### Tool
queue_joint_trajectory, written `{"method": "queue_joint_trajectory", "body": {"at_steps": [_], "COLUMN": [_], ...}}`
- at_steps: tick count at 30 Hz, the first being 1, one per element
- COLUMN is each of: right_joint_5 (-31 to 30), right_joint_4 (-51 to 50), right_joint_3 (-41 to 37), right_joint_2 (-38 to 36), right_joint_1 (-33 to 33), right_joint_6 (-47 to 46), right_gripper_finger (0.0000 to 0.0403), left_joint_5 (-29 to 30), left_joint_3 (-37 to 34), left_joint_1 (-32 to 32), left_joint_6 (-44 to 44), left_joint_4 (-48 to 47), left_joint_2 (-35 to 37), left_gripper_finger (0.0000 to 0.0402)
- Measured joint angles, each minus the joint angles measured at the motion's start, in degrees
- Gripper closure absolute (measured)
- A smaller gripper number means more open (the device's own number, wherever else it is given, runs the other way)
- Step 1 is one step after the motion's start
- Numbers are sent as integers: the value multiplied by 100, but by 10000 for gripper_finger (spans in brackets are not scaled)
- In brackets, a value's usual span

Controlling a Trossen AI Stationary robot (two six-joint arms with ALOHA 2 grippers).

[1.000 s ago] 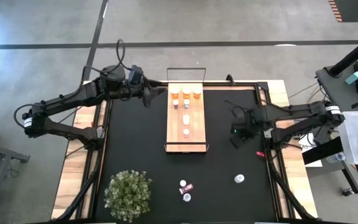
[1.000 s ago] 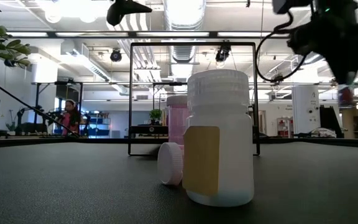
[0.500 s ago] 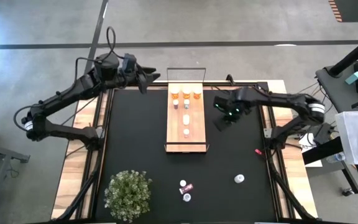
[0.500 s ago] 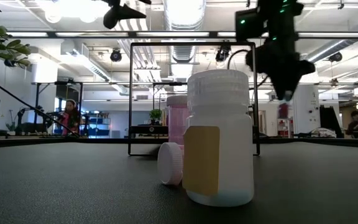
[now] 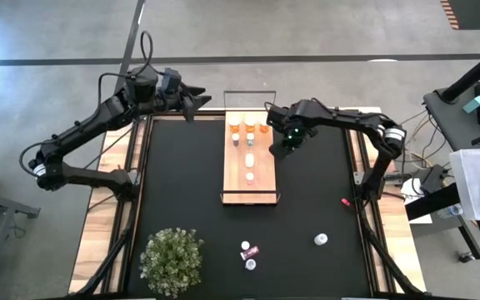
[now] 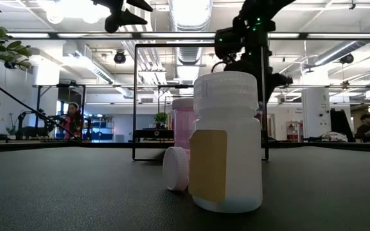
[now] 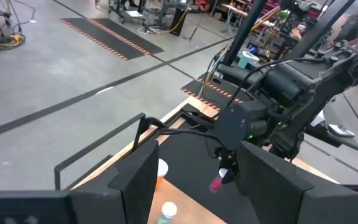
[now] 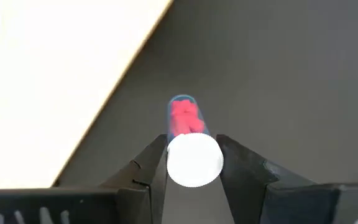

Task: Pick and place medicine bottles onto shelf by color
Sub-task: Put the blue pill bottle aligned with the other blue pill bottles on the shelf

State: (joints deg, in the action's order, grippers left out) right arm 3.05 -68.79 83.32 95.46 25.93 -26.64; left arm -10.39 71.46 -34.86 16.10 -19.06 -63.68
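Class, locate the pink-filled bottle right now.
The pink-filled bottle is held in the right gripper, above the black mat beside the shelf's right edge.

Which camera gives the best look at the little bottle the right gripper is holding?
The right wrist view: the bottle fills the middle, white cap toward the camera, pink contents visible, pinched in the right gripper. The left wrist view shows it as a small pink speck. In the high and low views I cannot make it out.
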Motion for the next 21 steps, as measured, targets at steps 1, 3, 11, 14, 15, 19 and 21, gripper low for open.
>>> {"method": "queue_joint_trajectory", "body": {"at_steps": [1,3,11,14,15,19,21], "right_joint_5": [-2,-2,-11,-11,-11,-17,-25], "right_joint_4": [7,11,251,317,341,332,335], "right_joint_3": [63,201,630,775,843,1136,1285], "right_joint_2": [22,49,294,491,564,836,960], "right_joint_1": [0,0,0,13,13,26,28], "right_joint_6": [49,94,302,416,418,493,540], "right_gripper_finger": [286,287,284,286,287,283,282], "left_joint_5": [1,8,6,6,8,11,13], "left_joint_3": [0,0,-2,-7,-7,-7,-7], "left_joint_1": [-12,-22,-41,-38,-38,-38,-38], "left_joint_6": [0,0,23,108,118,140,139], "left_joint_4": [-3,-19,66,56,58,56,56], "left_joint_2": [0,-2,-24,-26,-26,-26,-26], "left_gripper_finger": [199,199,199,199,199,199,199]}}
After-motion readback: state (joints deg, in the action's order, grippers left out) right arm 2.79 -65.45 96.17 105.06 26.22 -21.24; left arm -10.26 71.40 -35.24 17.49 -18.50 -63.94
